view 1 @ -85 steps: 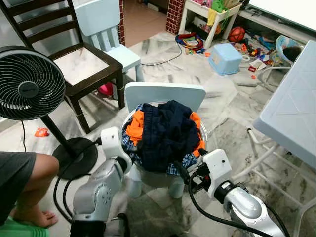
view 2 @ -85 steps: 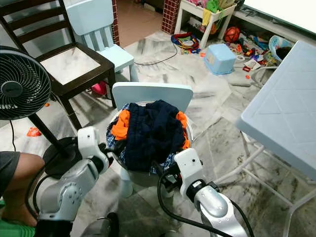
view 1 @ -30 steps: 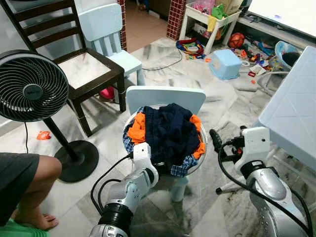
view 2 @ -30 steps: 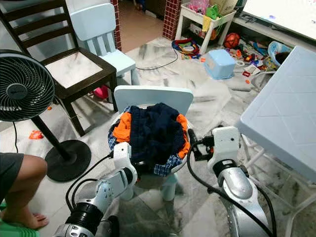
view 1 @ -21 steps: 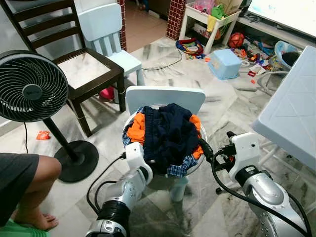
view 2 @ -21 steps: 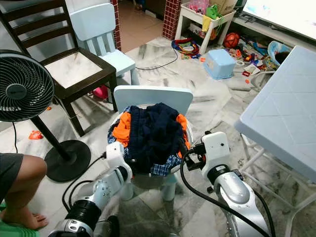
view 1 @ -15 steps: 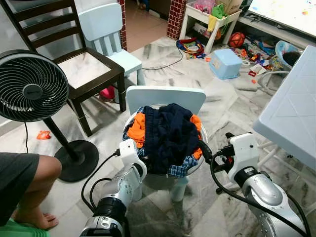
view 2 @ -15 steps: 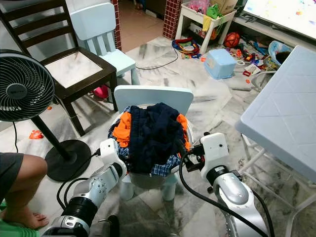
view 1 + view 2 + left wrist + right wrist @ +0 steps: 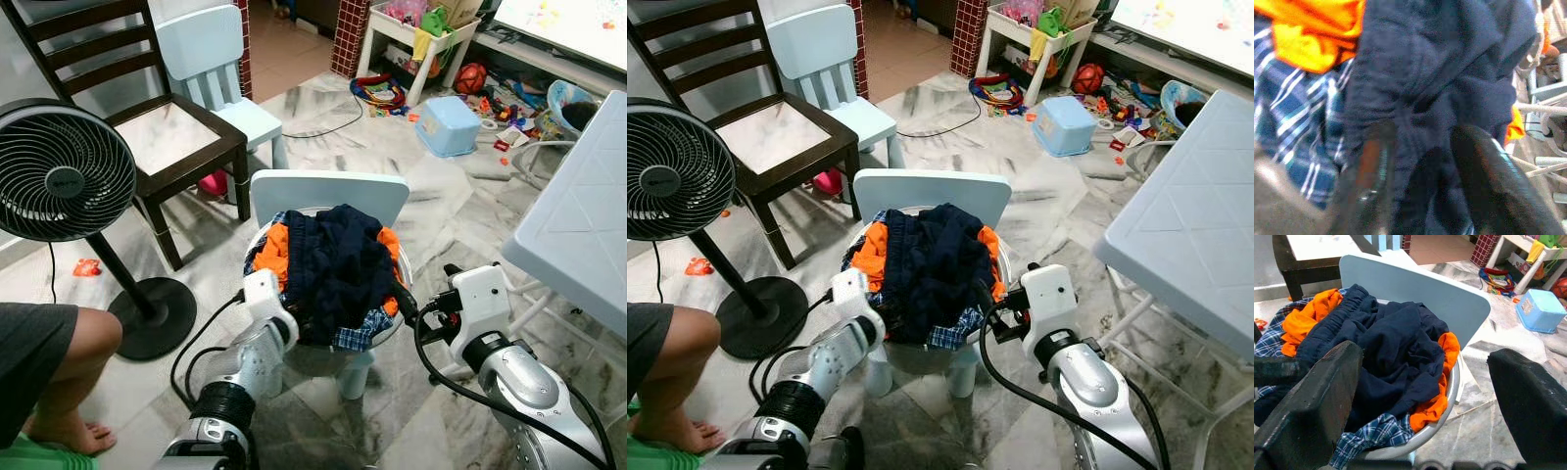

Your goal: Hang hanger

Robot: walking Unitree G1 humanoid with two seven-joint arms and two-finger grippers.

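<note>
- A round white laundry basket, heaped with dark navy, orange and blue plaid clothes, sits on a pale blue child's chair.
- Left of the basket, the left gripper presses its fingers, narrowly parted, into navy cloth.
- Right of the basket, the right gripper hangs wide open, holding nothing.
- No hanger can be made out. Judged step: reaching in; next, pinch a garment and lift.

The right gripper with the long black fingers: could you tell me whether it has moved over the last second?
No. The right gripper has stayed still beside the rim of the white laundry basket.
</note>
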